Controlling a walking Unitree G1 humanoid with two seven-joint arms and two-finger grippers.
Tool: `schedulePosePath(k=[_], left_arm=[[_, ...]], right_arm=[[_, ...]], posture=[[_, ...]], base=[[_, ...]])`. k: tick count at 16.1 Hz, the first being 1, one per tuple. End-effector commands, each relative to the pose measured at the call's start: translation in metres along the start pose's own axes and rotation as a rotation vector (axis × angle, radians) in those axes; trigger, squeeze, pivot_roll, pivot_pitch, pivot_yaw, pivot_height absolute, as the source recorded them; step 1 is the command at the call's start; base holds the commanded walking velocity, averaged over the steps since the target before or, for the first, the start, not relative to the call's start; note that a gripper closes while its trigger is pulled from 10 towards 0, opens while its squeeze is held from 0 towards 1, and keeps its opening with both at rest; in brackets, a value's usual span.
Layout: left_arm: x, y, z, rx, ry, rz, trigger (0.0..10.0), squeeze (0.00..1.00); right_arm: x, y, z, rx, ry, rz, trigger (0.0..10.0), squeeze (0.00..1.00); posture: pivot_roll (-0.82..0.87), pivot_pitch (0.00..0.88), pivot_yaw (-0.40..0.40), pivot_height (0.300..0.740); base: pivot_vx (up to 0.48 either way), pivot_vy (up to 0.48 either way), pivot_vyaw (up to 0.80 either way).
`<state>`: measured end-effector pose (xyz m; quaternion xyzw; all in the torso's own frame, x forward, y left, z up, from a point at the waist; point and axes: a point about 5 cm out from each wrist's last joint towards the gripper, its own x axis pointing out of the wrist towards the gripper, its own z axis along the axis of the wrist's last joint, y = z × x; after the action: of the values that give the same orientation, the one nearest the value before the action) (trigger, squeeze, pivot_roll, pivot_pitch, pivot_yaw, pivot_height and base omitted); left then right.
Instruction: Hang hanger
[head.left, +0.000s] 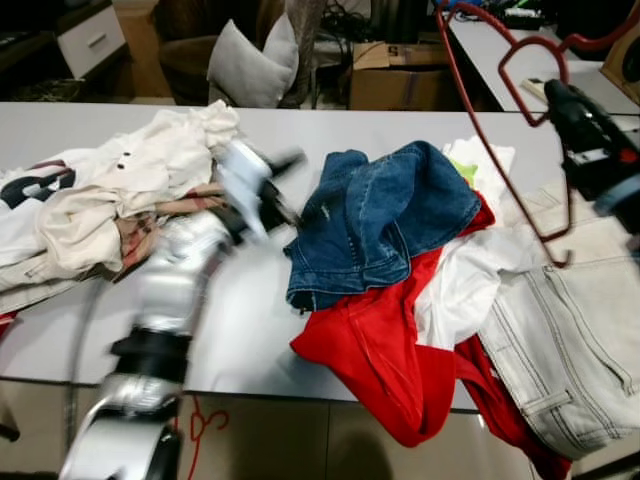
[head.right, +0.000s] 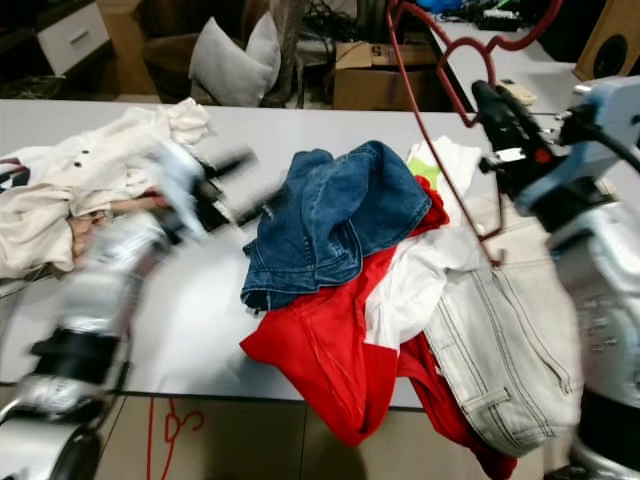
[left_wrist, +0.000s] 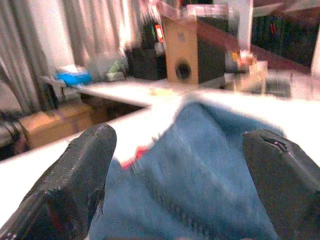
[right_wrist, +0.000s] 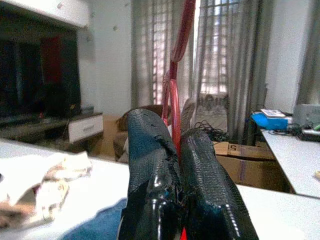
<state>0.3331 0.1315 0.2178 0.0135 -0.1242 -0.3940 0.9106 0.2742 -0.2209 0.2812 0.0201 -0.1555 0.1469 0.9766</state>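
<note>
Hanger (head.left: 500, 120) hangs at two o'clock in your head views, lifted off the clothes so its wire stays free of the jeans (head.left: 375, 215). Your left wrist view shows the left gripper (left_wrist: 175, 190) spread wide over that denim. Your right wrist view shows the right gripper (right_wrist: 175, 150) clamped on the red wire.

One red hanger (head.left: 500, 110) and two end effectors, left (head.left: 285, 185) and right (head.left: 560, 100), appear over one grey table (head.left: 250, 320). On it lie one blue denim garment (head.left: 380, 215), one red garment (head.left: 390, 350), one pale denim garment (head.left: 570, 340) and one cream heap of clothes (head.left: 110, 190). Behind stand one grey pillow (head.left: 250, 65) and one cardboard box (head.left: 395, 75).
</note>
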Motion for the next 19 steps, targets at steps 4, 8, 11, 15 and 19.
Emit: schedulePosePath(k=[4, 8, 11, 15, 19], left_arm=[[-0.034, 0.007, 0.026, 0.059, 0.016, 0.283, 10.0, 1.00], [-0.063, -0.004, 0.003, 0.132, 0.121, 0.421, 10.0, 0.00], [-0.059, -0.020, 0.004, 0.108, 0.146, 0.416, 10.0, 0.00], [-0.060, -0.024, -0.003, 0.098, 0.180, 0.441, 10.0, 0.00], [-0.060, -0.027, -0.002, 0.095, 0.191, 0.439, 10.0, 0.00]], right_arm=[[-0.002, 0.039, -0.006, 0.000, -0.003, 0.026, 10.0, 0.00], [-0.008, 0.072, -0.028, 0.086, 0.035, -0.023, 10.0, 0.00], [-0.012, 0.074, -0.032, 0.055, 0.041, -0.071, 10.0, 0.00], [-0.022, 0.075, -0.043, 0.110, 0.070, -0.102, 10.0, 0.00], [-0.024, 0.074, -0.051, 0.134, 0.079, -0.147, 10.0, 0.00]], posture=[[-0.07, 0.000, 0.037, 0.740], [-0.07, 0.000, 0.028, 0.740], [-0.07, 0.000, 0.044, 0.740], [-0.06, 0.000, 0.028, 0.740], [-0.06, 0.000, 0.027, 0.740]], base=[[0.000, 0.000, 0.00], [0.000, 0.000, 0.00], [0.000, 0.401, 0.00], [0.000, 0.433, 0.00], [0.000, 0.436, 0.00]])
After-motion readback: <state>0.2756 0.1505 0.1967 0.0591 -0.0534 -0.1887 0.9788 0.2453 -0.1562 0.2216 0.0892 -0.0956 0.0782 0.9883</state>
